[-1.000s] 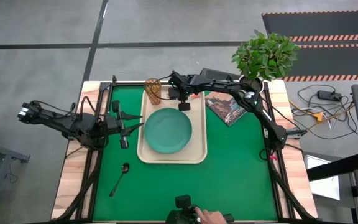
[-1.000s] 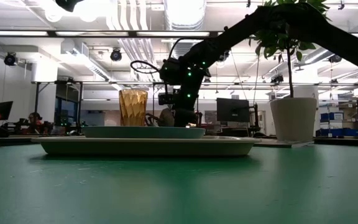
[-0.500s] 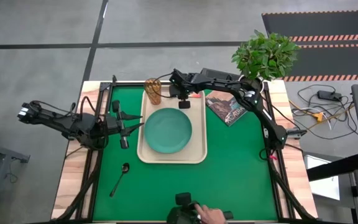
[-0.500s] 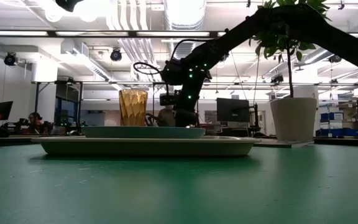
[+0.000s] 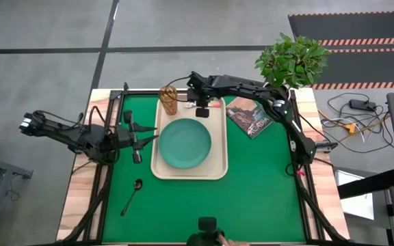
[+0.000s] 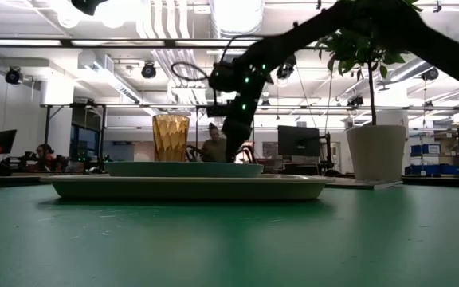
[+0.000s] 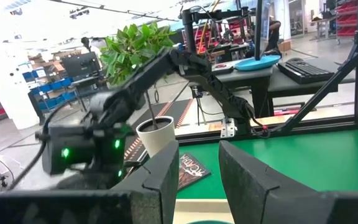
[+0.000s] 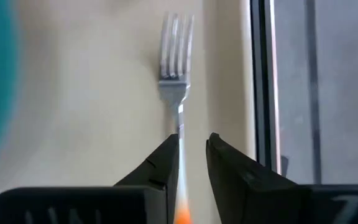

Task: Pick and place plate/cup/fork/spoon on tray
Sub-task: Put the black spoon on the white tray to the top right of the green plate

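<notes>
The cream tray (image 5: 219, 158) lies mid-table with the teal plate (image 5: 185, 142) on it; both show edge-on in the low view (image 6: 186, 169). The amber cup (image 5: 168, 100) stands upright at the tray's far left corner (image 6: 170, 137). The silvery fork (image 8: 176, 56) lies flat on the tray's far strip (image 5: 209, 104), with an orange handle end. My right gripper (image 8: 192, 146) hovers above the fork, slightly open, a finger on either side of the handle. The dark spoon (image 5: 132, 195) lies on the green mat, near left. My left gripper (image 5: 142, 139) waits open, left of the tray.
A potted plant (image 5: 293, 61) in a white pot (image 6: 377, 151) stands at the far right corner. A printed booklet (image 5: 250, 117) lies right of the tray. People sit in the room beyond the table (image 6: 212, 147). Bare green mat stretches near and right of the tray.
My right gripper has risen a little above the tray's far end and shifted slightly toward the far edge. The fork, cup, plate and spoon have stayed where they were.
</notes>
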Robot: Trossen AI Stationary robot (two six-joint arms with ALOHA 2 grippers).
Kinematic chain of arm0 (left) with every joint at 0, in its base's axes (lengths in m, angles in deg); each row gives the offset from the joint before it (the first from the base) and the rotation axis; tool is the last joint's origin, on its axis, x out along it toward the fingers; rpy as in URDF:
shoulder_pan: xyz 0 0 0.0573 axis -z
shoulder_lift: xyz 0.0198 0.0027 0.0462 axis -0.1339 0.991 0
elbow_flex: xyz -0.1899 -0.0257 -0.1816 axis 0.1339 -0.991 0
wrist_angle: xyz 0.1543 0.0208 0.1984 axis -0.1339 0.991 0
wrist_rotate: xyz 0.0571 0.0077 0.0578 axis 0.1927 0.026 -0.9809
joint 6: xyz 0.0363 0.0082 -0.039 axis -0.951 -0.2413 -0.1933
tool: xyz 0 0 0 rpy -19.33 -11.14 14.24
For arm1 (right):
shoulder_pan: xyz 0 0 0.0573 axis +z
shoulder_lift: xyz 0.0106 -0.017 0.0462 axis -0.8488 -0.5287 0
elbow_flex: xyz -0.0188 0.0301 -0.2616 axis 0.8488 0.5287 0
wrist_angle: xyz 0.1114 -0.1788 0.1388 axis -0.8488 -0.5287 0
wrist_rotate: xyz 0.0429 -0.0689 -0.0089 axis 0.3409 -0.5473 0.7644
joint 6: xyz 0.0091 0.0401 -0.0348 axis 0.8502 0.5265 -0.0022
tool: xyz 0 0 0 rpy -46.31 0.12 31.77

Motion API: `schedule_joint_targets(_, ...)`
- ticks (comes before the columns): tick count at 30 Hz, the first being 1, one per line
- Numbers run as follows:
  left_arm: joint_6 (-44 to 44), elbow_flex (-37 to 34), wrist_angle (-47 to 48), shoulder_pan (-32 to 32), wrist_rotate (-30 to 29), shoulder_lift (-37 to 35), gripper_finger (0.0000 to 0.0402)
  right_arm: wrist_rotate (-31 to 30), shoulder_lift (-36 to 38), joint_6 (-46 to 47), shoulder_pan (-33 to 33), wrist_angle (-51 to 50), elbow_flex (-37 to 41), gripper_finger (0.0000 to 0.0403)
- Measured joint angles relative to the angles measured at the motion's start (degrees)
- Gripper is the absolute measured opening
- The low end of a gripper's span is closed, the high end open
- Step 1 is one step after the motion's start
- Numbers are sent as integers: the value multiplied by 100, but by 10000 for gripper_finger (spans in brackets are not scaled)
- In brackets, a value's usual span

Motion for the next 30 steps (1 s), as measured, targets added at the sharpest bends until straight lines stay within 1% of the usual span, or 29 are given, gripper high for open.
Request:
schedule_joint_targets(2,0,0,2,0,1,20,96,22,145,233,90,-165,0,63)
schedule_joint_targets(6,52,0,13,2,-1,99,96,339,422,581,329,-473,14,50)
schedule_joint_targets(8,256,0,18,1,-16,177,96,487,559,625,505,-547,54,44)
schedule_joint_targets(11,620,1,142,2,-299,289,95,566,791,626,833,-577,179,36)
schedule_joint_targets(13,932,2,414,2,-448,342,95,573,952,626,1065,-577,316,32)
schedule_joint_targets(17,1708,64,964,2,-451,500,95,573,1349,678,1519,-532,714,27)
schedule_joint_targets(20,2517,194,1591,2,-436,641,95,575,1798,796,1829,-209,1279,27)
schedule_joint_targets(22,3291,286,2107,6,-411,801,95,573,2150,875,2010,161,1764,27)
schedule_joint_targets(23,3777,325,2459,14,-296,888,95,571,2323,941,2090,429,2016,27)
schedule_joint_targets(25,4734,433,3151,31,128,1108,95,561,2702,1020,2234,1006,2533,27)
schedule_joint_targets(29,6265,643,3893,192,644,1775,93,490,3396,1105,2466,2202,3509,27)
schedule_joint_targets(30,6557,704,4028,244,892,1967,91,440,3558,1101,2509,2454,3749,27)
